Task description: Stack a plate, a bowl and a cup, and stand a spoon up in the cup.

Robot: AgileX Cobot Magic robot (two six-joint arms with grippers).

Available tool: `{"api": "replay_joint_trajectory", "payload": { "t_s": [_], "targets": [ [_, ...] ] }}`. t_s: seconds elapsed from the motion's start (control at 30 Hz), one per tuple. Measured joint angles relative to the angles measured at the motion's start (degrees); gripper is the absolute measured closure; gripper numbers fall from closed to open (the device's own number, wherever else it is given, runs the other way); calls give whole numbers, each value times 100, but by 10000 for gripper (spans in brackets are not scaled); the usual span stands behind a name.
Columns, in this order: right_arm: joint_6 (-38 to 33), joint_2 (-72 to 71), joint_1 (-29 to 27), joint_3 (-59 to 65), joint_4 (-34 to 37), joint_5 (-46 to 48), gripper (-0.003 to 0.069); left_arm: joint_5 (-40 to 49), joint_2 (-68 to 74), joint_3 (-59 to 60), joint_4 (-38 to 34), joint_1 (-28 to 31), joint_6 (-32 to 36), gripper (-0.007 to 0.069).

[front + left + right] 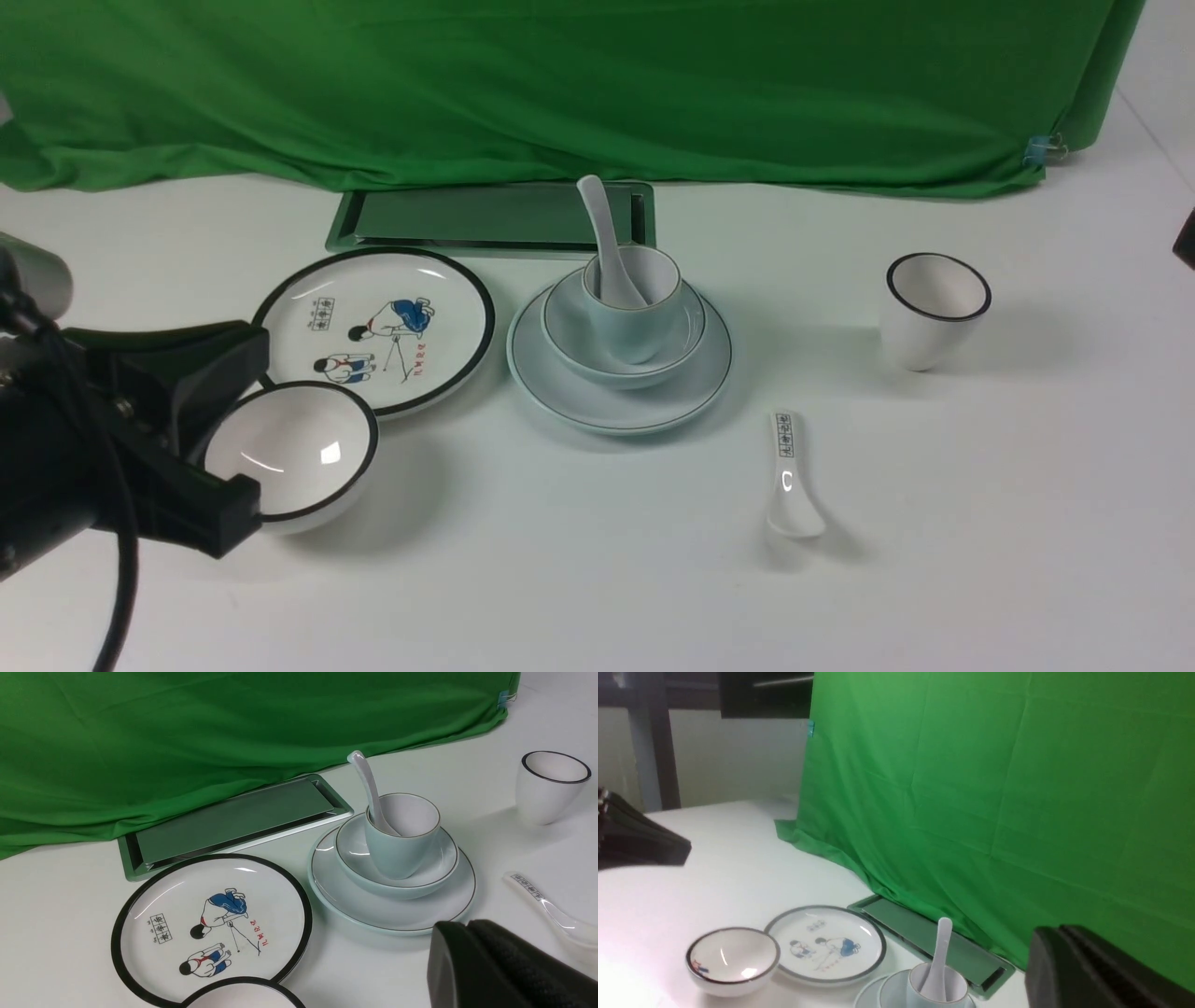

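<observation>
Spoon (597,224) is leaning in cup (639,331), cup sitting in bowl (566,329) on plate (560,392); left claw (467,933) and right claw (1059,938) are hanging clenched (both empty).

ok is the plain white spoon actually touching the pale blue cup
Touching. In the left wrist view the spoon stands inside the cup, with its handle leaning on the cup's rim. The front view shows the same.
</observation>
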Motion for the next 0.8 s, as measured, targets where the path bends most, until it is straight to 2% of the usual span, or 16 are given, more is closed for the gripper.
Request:
{"api": "replay_joint_trajectory", "payload": {
  "t_s": [0.17, 0.23, 0.3, 0.33, 0.47, 0.6, 0.63, 0.7, 0.73, 0.8],
  "targets": [
    [-62, -7, 0, 542, -98, -663, 648, 0, 0, 0, 0, 0, 0, 656],
    [45, -119, -65, 1206, -369, -1404, 648, 0, 0, 0, 0, 0, 1, 656],
    [115, -198, -167, 1521, -422, -1675, 648, 0, 0, 0, 0, 0, 13, 656],
    [245, -427, -413, 1991, -448, -1982, 648, 0, 0, 0, 0, 0, 13, 656],
    [693, -996, -1216, 2870, -472, -2221, 648, 5, 0, 0, 0, 0, 13, 656],
    [1269, -1727, -2201, 3571, -981, -2215, 648, 5, 0, 0, 0, 0, 18, 656],
    [1269, -1727, -2252, 3606, -981, -2215, 648, 5, 0, 0, 0, 0, 18, 656],
    [1620, -2180, -2857, 3930, -1293, -2134, 648, 5, 0, 0, 0, 0, 18, 656],
    [1644, -2213, -2857, 3943, -1308, -2132, 648, 5, 0, 0, 0, 0, 18, 656],
    [2004, -2596, -3281, 3983, -1522, -1822, 648, 5, 0, 0, 0, 0, 18, 656]
  ]
}}
